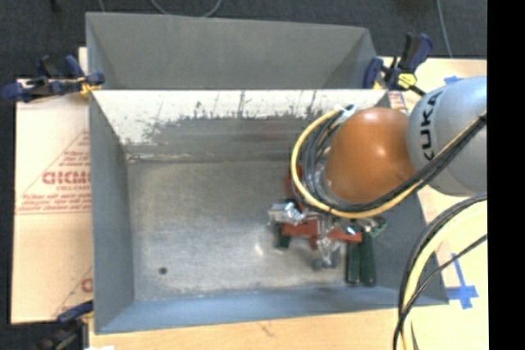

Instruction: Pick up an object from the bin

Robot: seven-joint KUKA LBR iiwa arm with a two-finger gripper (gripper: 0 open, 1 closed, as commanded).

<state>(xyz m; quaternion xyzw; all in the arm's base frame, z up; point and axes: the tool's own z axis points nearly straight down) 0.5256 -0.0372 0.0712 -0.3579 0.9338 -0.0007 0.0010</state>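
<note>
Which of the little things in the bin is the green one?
The dark green oblong piece, lying lowest and farthest right of them. The red piece to its left and the silvery piece are other colours.

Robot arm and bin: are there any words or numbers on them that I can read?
"KUK": black letters on the grey arm; the word's end turns out of sight.
On the grey bin: no words, only scratches on its back wall.
On the small things below the orange cover: any print is too small to read.
</note>
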